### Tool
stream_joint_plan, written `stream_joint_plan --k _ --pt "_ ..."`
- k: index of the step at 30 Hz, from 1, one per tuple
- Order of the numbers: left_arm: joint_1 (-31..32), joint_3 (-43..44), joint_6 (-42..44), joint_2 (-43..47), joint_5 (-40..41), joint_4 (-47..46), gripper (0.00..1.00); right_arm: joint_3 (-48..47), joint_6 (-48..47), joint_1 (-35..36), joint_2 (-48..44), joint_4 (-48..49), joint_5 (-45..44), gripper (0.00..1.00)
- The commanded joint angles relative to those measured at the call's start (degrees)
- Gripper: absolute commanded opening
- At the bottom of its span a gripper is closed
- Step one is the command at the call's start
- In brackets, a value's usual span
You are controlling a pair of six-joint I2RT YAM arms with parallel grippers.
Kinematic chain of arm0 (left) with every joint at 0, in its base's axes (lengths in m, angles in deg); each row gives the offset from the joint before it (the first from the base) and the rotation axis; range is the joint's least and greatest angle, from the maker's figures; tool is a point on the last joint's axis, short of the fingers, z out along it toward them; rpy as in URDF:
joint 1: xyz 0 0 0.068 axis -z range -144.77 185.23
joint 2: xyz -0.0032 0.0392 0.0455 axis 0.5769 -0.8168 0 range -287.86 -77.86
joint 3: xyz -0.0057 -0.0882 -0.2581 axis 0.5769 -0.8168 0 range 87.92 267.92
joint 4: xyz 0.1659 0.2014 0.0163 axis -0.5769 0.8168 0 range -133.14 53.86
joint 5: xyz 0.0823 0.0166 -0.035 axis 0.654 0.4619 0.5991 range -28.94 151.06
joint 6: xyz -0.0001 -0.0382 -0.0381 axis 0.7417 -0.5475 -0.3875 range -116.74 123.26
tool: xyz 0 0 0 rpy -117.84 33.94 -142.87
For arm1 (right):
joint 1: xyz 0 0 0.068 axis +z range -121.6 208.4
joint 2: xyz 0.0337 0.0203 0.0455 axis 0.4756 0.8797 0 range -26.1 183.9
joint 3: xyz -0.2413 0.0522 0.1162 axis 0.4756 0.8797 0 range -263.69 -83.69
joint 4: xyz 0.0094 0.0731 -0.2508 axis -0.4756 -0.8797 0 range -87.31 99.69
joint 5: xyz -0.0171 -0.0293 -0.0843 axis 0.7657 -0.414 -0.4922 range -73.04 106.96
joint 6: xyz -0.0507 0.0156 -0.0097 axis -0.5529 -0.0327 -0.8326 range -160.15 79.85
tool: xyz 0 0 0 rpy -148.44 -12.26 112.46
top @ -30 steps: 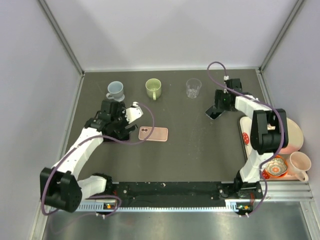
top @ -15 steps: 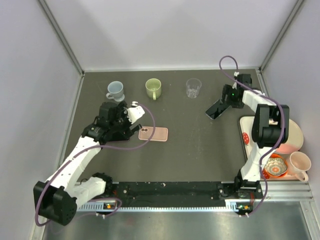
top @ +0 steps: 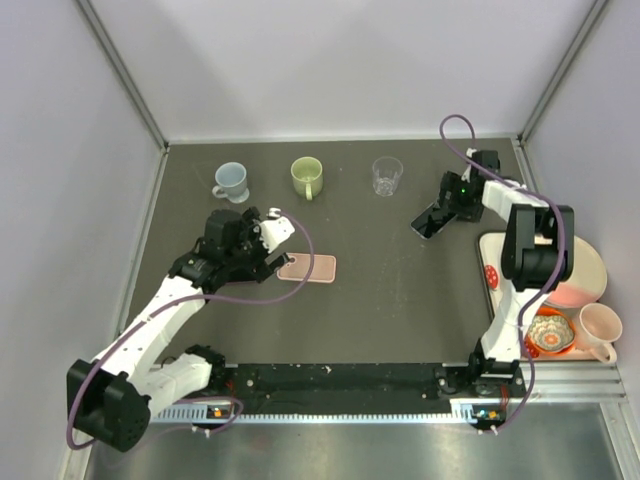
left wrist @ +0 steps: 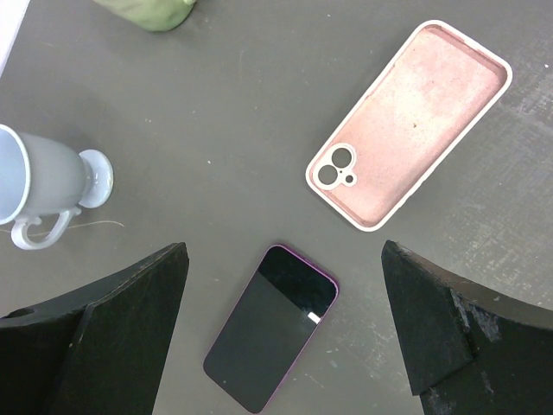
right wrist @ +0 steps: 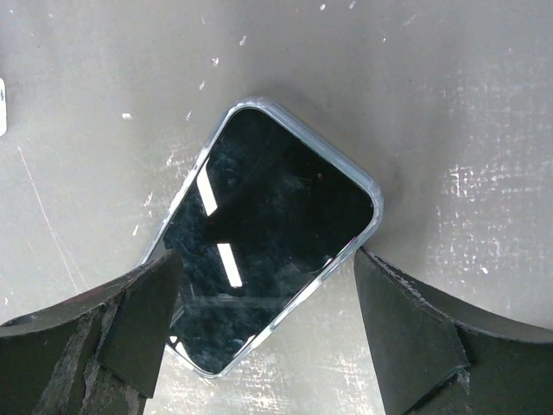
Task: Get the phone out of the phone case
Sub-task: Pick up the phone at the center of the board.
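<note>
Top external camera looks steeply down from above and behind the arm bases over the whole counter [top: 390, 310]; left wrist camera looks down at a slant, near, over the left half, sharing the pink case [top: 307, 268] and mug [top: 230, 181]; right wrist camera, nearer still, shares only the cased phone [top: 432, 222] toward the far right corner.

I saw a bare phone [left wrist: 270, 337] lying left of the empty case [left wrist: 410, 121]. A cased phone [top: 435, 220] lay well right.

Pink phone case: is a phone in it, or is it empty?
Empty. The pink case shows its bare inside and open camera holes; a dark phone lies apart from it.
</note>
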Motion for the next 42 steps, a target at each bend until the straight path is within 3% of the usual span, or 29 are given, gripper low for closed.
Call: stream_joint_plan --k 1,9,15,39,42 --pt "0.3 -0.7 -1.3 0.8 0.3 -3.5 0.99 -4.0 1.0 0.7 3.1 -0.8 1.2 0.82" --pt "0.3 -1.8 -1.2 0.9 0.5 -4.2 0.99 -11.0 0.8 2.5 7.2 -2.8 -1.2 0.85" --pt "0.3 -2.1 -1.5 0.9 0.5 -4.4 0.99 -14.0 -2.0 8.0 9.3 -4.5 -6.9 0.86" --pt "0.2 -3.4 -1.2 1.4 0.6 -5.4 0.99 -13.8 -3.0 13.3 9.4 -8.4 -13.1 0.88" --pt "0.2 -3.5 -1.2 1.3 0.5 -5.4 0.99 -13.6 -3.7 13.3 9.3 -9.1 -11.8 0.82"
